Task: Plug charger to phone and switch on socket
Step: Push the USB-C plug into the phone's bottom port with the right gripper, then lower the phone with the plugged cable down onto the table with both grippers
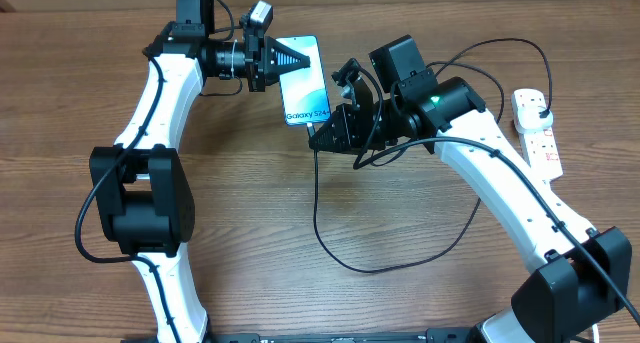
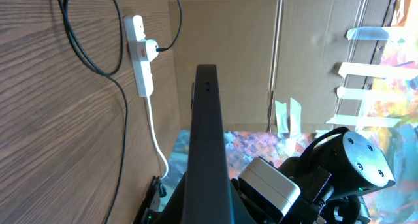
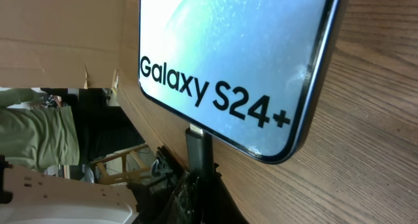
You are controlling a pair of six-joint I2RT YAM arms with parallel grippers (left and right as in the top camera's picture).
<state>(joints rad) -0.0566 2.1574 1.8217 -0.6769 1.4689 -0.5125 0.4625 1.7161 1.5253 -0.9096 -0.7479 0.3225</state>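
At the port, left fingers (image 1: 291,56) pinching the phone (image 3: 248,41), right fingers (image 1: 335,133) pinching the charger (image 3: 199,149), we judged a straight push best.

The charger cable (image 1: 316,193) loops over the bare wood of the table (image 1: 250,253) between the arms, barring a low sweep there. The right arm (image 1: 490,153) lies across the way to the power strip (image 1: 545,143), which itself lies uncovered. The left gripper (image 1: 283,58) and right gripper (image 1: 332,133) crowd both ends of the phone (image 1: 303,80).
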